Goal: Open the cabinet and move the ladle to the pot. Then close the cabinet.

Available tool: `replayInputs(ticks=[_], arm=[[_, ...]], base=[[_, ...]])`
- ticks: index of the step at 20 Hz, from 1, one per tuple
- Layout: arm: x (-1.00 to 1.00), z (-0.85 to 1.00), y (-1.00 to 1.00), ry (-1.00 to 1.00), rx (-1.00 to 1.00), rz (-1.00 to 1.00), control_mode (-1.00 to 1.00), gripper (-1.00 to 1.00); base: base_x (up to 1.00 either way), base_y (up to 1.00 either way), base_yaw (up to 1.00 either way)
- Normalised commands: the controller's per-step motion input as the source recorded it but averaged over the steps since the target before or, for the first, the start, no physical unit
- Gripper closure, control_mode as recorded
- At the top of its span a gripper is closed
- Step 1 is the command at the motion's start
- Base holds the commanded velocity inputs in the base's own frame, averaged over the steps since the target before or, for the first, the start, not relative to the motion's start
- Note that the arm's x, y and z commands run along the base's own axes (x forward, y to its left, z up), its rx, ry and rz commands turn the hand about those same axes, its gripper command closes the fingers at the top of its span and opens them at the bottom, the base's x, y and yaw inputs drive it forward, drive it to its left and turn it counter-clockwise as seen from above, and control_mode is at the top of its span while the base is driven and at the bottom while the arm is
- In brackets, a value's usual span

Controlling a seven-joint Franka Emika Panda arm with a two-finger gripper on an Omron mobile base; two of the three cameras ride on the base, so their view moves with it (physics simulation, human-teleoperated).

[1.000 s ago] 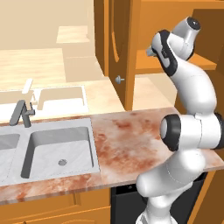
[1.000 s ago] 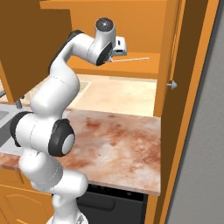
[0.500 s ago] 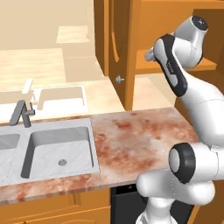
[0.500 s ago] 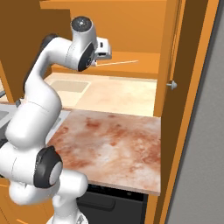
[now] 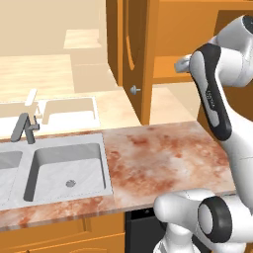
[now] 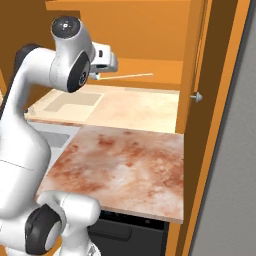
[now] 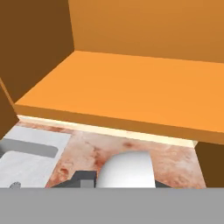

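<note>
Marbled reddish counter (image 6: 120, 165) below the open cabinet (image 6: 150, 30), gripper (image 6: 102, 67) up by its shelf — clamped on the ladle (image 6: 125, 76), thin handle sticking out level, sink (image 5: 66, 168) off left of the cabinet

Ladle bowl: the thin white ladle (image 6: 127, 76) is showing just its straight handle in the right base view; the arm is covering the bowl end.
Gripper fingers: the white two-finger gripper (image 6: 102, 64) is hiding its tips behind the wrist.
Cabinet: the frame edges are cropping the tall orange-brown wooden cabinet (image 5: 141, 54).
Sink: the grey steel sink (image 5: 64, 168) is running off the left edge.
</note>
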Motion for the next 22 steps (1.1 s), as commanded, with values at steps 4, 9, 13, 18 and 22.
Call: replayInputs(ticks=[4, 9, 13, 18, 22], arm=[[-1.00, 0.18, 0.00, 0.10, 0.00, -0.05, -1.00, 1.00], [-0.90, -0.03, 0.00, 0.18, 0.00, -0.07, -1.00, 1.00], [-0.52, -0.27, 0.00, 0.24, 0.00, -0.08, -1.00, 1.00], [-0.30, -0.21, 0.00, 0.14, 0.00, -0.07, -1.00, 1.00], [-0.15, -0.40, 0.00, 0.00, 0.00, -0.04, -1.00, 1.00]], base=[[0.00, 0.00, 0.00], [0.00, 0.00, 0.00], [0.00, 0.00, 0.00], [0.00, 0.00, 0.00], [0.00, 0.00, 0.00]])
